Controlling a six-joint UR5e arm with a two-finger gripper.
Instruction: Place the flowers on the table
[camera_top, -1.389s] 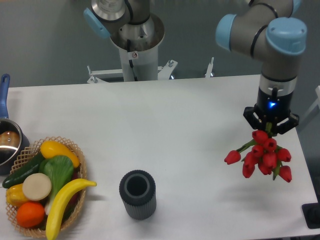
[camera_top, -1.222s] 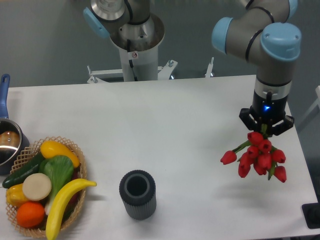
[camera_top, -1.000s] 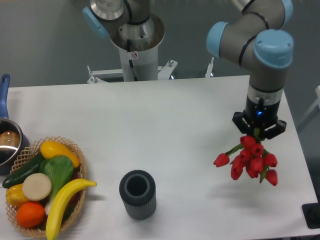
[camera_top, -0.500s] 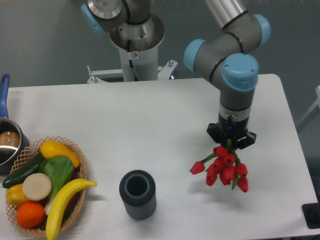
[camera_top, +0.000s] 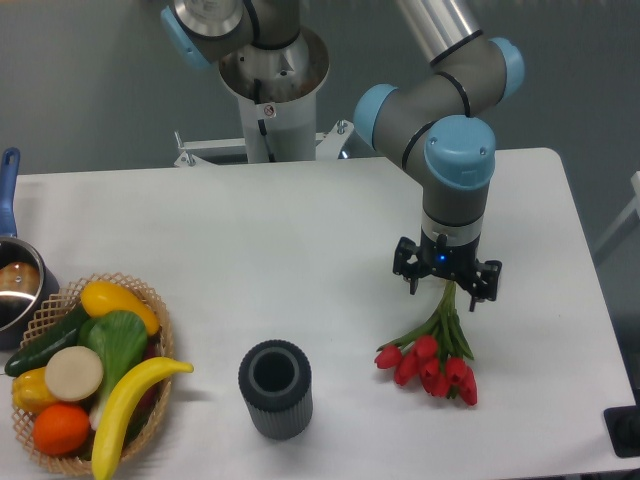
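The vase stands nearest, unmoved. Right of it the flowers, which hung clamped half a second ago, now lie on the table. Just beyond, the gripper has spread wide over the stems.

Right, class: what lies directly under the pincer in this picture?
Under the open pincer lie the green stems of the flowers, on the white table, red heads pointing toward the camera. The stems' upper ends are hidden by the pincer.
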